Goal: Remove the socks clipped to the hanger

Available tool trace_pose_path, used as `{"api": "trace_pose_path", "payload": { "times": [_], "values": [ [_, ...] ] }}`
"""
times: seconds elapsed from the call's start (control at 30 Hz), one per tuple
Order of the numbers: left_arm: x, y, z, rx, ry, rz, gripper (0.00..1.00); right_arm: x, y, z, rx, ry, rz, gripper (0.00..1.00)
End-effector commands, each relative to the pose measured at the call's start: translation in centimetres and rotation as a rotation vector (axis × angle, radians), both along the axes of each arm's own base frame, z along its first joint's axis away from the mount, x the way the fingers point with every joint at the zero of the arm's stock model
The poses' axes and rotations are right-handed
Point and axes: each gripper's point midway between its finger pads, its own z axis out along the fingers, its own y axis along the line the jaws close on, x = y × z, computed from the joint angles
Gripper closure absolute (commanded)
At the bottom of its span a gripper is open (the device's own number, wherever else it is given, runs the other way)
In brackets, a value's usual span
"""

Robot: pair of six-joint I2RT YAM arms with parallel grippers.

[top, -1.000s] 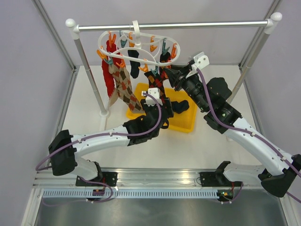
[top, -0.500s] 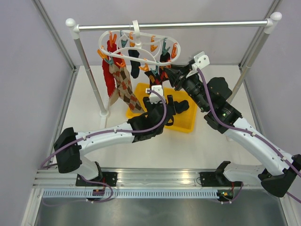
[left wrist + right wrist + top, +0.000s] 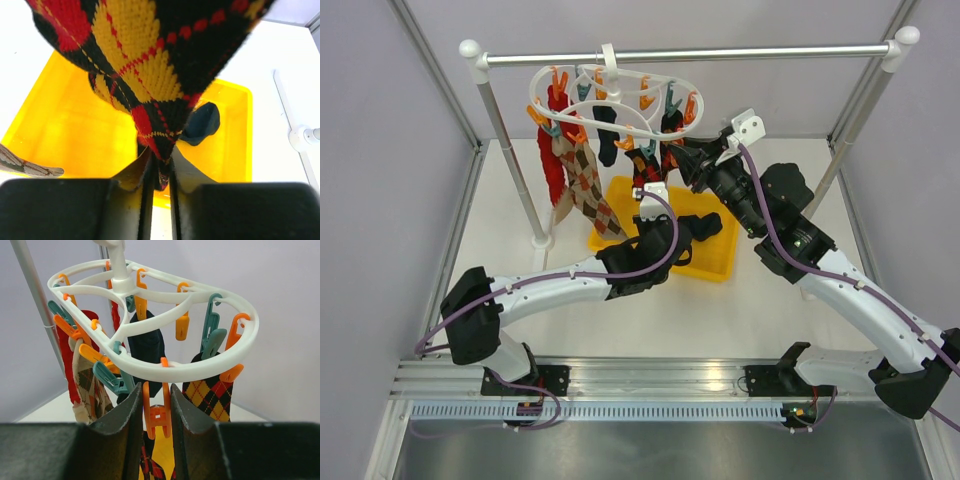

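The white oval hanger (image 3: 610, 105) (image 3: 165, 371) hangs by its hook from the silver rail, with several socks clipped to it. My left gripper (image 3: 160, 172) is shut on the lower tip of a black, yellow and red argyle sock (image 3: 150, 70) that hangs over the yellow bin. My right gripper (image 3: 156, 407) is shut on an orange peg (image 3: 156, 415) at the hanger's near rim. Another black-yellow argyle sock (image 3: 210, 395), a dark navy sock (image 3: 147, 347), a beige argyle sock (image 3: 90, 385) and a red sock (image 3: 67, 365) hang from other pegs.
A yellow bin (image 3: 710, 262) (image 3: 60, 135) sits on the table under the hanger, with a dark sock (image 3: 202, 122) lying in it. The silver rail (image 3: 720, 52) spans two posts; the left post (image 3: 510, 150) stands beside the hanging socks.
My left gripper moved down and forward under the hanging argyle sock and shut on its tip. The right gripper stayed shut on the orange peg.
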Motion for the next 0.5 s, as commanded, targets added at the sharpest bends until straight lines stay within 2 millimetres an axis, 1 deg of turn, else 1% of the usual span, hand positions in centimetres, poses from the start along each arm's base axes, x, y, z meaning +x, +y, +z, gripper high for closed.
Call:
{"api": "trace_pose_path", "payload": {
  "times": [0.0,0.03,0.1,0.13,0.23,0.3,0.33,0.37,0.43,0.47],
  "values": [
    [0.2,0.1,0.9,-0.013,-0.014,0.008,0.82,-0.7,-0.4,2.0,0.038,-0.024,0.007,0.95],
    [0.1,0.1,0.7,-0.007,-0.011,0.001,0.86,-0.7,-0.4,1.9,0.037,-0.023,0.005,0.95],
    [-0.1,0.1,0.4,-0.002,-0.004,-0.015,0.91,-0.7,-0.5,1.9,0.036,-0.022,0.004,0.95],
    [-0.3,0.4,0.5,-0.001,-0.005,-0.02,0.97,-0.8,-0.5,1.8,0.037,-0.021,0.002,0.95],
    [-0.6,0.7,-0.2,0.022,0.003,-0.036,0.98,-0.9,-0.8,1.7,0.036,-0.02,-0.001,0.89],
    [-0.8,0.7,-0.5,0.032,0.007,-0.047,0.98,-1.2,-1.0,1.8,0.064,-0.006,0.001,0.8],
    [-0.8,0.8,-0.5,0.039,0.007,-0.049,0.98,-1.3,-1.1,1.5,0.062,0.0,0.0,0.75],
    [-0.8,0.8,-0.7,0.045,0.008,-0.051,0.98,-1.5,-1.3,1.6,0.07,0.001,0.002,0.67],
    [-0.8,0.9,-0.7,0.052,0.007,-0.052,0.98,-1.8,-1.8,1.2,0.077,0.008,-0.006,0.62],
    [-0.8,0.9,-0.7,0.058,0.007,-0.053,0.98,-1.9,-1.9,1.2,0.087,0.013,-0.008,0.56]
  ]
}}
